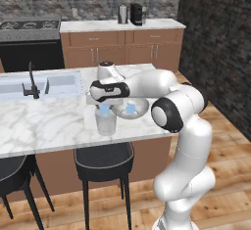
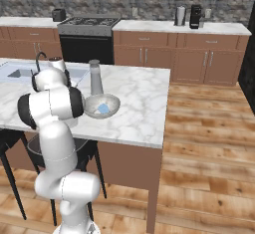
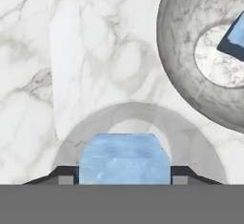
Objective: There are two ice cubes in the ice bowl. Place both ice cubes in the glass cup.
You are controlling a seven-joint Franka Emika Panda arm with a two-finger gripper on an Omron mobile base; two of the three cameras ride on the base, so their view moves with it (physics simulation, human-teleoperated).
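My gripper (image 1: 104, 106) is shut on one pale-blue ice cube (image 3: 124, 161), held just above the mouth of the clear glass cup (image 1: 106, 125). In the hand view the cup's rim (image 3: 138, 109) arcs around the held cube, and the fingertips (image 3: 64, 175) clamp its two sides. The ice bowl (image 1: 142, 105) sits on the marble island right beside the cup, with the second ice cube (image 1: 130, 109) lying in its middle. From the other side, the bowl (image 2: 112, 101) and its cube (image 2: 103, 108) show next to my arm. The hand view has the bowl (image 3: 181, 51) at upper right with its cube (image 3: 236, 37).
A tall slim grey bottle (image 2: 94, 78) stands just behind the bowl. A sink with a black faucet (image 1: 32, 83) lies at the island's left. Dark stools (image 1: 104, 158) stand under the near counter edge. The island's right end (image 2: 162, 108) drops off to wooden floor.
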